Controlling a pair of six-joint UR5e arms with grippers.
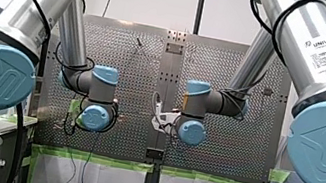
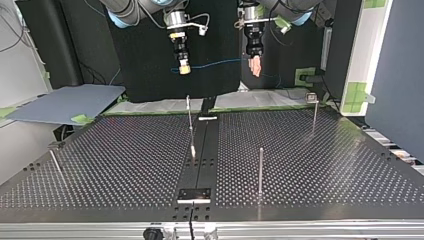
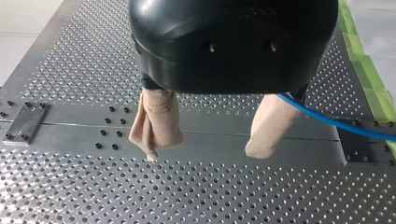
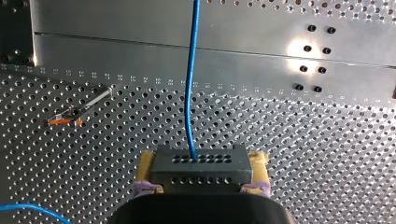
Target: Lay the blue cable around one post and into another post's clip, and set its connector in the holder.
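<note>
Perforated metal table (image 2: 310, 165) spreads wide and mostly bare on both sides of its smooth centre strip (image 2: 202, 150), and green tape (image 3: 369, 79) edges it at the strip's far end. Four thin metal rods rise from the table. The leaning post (image 2: 189, 120) stands right at the strip, the straight post (image 2: 260, 170) to the strip's right in the top view, and the clip post (image 2: 314, 112) farther right, with a small square head. High above the strip both grippers hang clear of the rods. My right gripper (image 4: 201, 161) has its yellow-padded fingers closed on the connector (image 4: 201, 171), a dark rectangular block with rows of small holes. The blue cable (image 4: 191, 84), thin and glossy, runs out of the block. My left gripper (image 3: 204, 153) has its beige-wrapped fingers spread apart with nothing between them. The cable seems to brush one finger's outer side.
</note>
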